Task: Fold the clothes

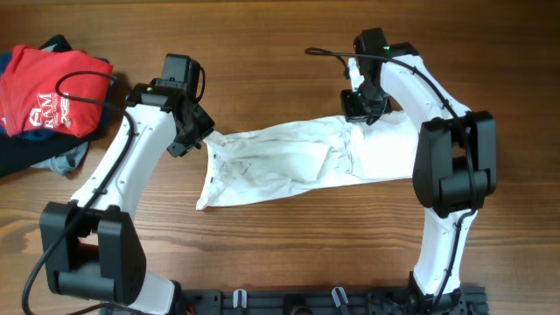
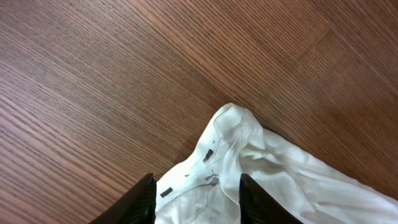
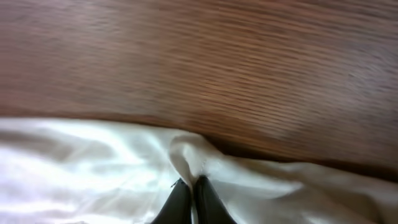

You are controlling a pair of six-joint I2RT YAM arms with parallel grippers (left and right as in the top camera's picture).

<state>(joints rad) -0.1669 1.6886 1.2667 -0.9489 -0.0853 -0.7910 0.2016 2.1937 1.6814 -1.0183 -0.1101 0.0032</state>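
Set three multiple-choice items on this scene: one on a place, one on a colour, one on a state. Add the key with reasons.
1. Where does the red printed T-shirt lie on the wooden table?
A. At the far left, on dark clothes
B. Under the right arm
C. Midway between the arms

2. What colour is the crumpled cloth garment between the arms?
A. Blue
B. White
C. Grey

3. How is the right pincer?
A. Wide open over bare wood
B. Shut on the crumpled cloth garment
C. Holding the T-shirt

Key:
1 A: the overhead view shows it at the upper left, on top of the dark clothes.
2 B: it is white in all three views.
3 B: the right wrist view shows its fingers together, pinching a fold of the cloth.
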